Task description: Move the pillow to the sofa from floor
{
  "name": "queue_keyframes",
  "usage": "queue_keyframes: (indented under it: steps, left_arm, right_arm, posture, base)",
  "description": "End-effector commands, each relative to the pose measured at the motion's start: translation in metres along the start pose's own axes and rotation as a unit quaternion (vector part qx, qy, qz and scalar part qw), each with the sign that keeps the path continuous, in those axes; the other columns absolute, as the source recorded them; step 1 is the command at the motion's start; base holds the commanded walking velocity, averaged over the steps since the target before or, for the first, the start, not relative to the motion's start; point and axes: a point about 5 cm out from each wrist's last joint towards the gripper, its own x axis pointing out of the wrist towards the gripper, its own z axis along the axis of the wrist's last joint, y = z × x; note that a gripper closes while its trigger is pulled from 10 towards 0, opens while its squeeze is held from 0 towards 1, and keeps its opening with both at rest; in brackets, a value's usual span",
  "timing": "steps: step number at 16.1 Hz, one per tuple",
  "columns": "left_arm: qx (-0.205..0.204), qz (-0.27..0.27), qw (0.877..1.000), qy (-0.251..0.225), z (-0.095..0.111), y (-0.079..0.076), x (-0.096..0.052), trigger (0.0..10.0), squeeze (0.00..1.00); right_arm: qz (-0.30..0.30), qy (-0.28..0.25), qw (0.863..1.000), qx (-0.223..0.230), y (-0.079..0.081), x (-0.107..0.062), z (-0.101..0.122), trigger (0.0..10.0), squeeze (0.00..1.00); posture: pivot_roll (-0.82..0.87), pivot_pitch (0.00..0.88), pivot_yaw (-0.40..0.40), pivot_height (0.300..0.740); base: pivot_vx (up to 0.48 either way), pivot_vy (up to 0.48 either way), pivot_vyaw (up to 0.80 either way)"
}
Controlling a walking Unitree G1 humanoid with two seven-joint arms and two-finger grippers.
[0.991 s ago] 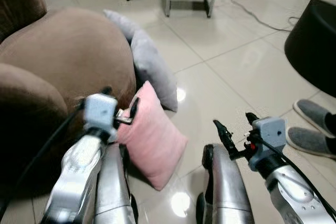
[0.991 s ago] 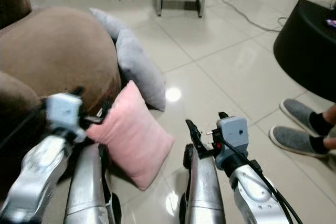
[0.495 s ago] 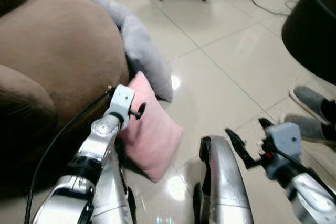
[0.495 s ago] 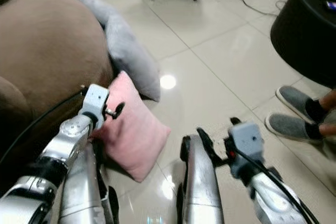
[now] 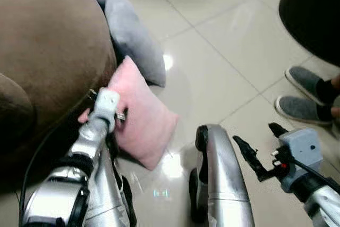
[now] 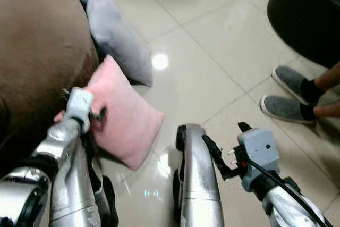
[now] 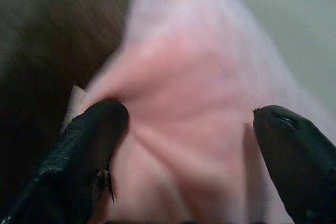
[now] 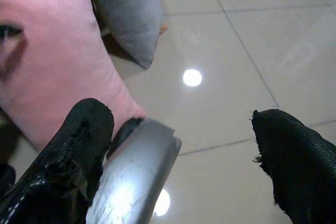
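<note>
A pink pillow point(image 5: 146, 123) stands on the tiled floor and leans against the brown sofa point(image 5: 48, 51). My left gripper point(image 7: 191, 121) is open and pushed into the pillow's upper edge next to the sofa. A fold of pink fabric bulges between its black fingers point(image 7: 89, 145). In the eye views the left wrist point(image 5: 106, 103) covers that spot. My right gripper point(image 5: 260, 144) hangs open above the floor to the right, well away from the pillow, with nothing between its fingers.
A grey pillow point(image 5: 130, 30) leans on the sofa just behind the pink one. A large black round object point(image 5: 313, 14) stands at the far right. A person's feet in grey slippers point(image 5: 305, 107) are beside it. My silver leg point(image 5: 220, 174) is between the arms.
The camera has tipped down and closer. My left gripper has gone down from above the pillow into its upper edge. The right gripper has stayed out to the right.
</note>
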Motion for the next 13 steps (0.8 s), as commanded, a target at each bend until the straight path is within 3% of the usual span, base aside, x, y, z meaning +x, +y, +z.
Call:
queue_keyframes:
  steps: [1, 4, 6, 7, 9, 13]
  left_arm:
    - [-0.013, 0.042, 0.999, -0.015, 0.002, 0.016, -0.001, 10.0, 0.00]
    - [0.086, 0.030, 0.994, 0.067, -0.026, 0.020, -0.009, 10.0, 0.00]
    - [0.119, 0.004, 0.988, 0.094, -0.038, 0.016, -0.013, 10.0, 0.00]
    - [0.128, -0.014, 0.987, 0.094, -0.038, 0.013, -0.013, 7.5, 0.00]
    - [0.150, -0.032, 0.983, 0.099, -0.039, 0.008, -0.012, 0.0, 0.00]
    - [0.182, -0.055, 0.978, 0.091, -0.036, 0.001, -0.010, 0.0, 0.00]
  right_arm:
    - [-0.001, 0.010, 1.000, 0.003, 0.000, -0.006, 0.000, 10.0, 0.00]
    - [0.009, 0.025, 1.000, 0.008, 0.005, -0.011, -0.003, 10.0, 0.00]
    - [0.010, 0.025, 1.000, 0.008, 0.005, -0.012, -0.002, 10.0, 0.00]
    - [0.009, 0.025, 1.000, 0.008, 0.004, -0.012, 0.000, 10.0, 0.00]
    - [0.007, 0.026, 1.000, 0.007, 0.003, -0.013, 0.000, 10.0, 0.00]
    - [0.006, 0.026, 1.000, 0.007, 0.004, -0.011, 0.001, 10.0, 0.00]
  posture:
    - [-0.16, 0.380, -0.057, 0.451]
    - [-0.16, 0.378, -0.067, 0.451]
    - [-0.17, 0.380, -0.068, 0.451]
    - [-0.17, 0.382, -0.067, 0.451]
    - [-0.17, 0.382, -0.065, 0.451]
    - [-0.16, 0.375, -0.066, 0.451]
  base:
    - [0.000, 0.000, 0.00]
    - [0.000, 0.000, 0.00]
    - [0.000, 0.000, 0.00]
    - [0.000, 0.000, 0.00]
    - [0.000, 0.000, 0.00]
    - [0.000, 0.000, 0.00]
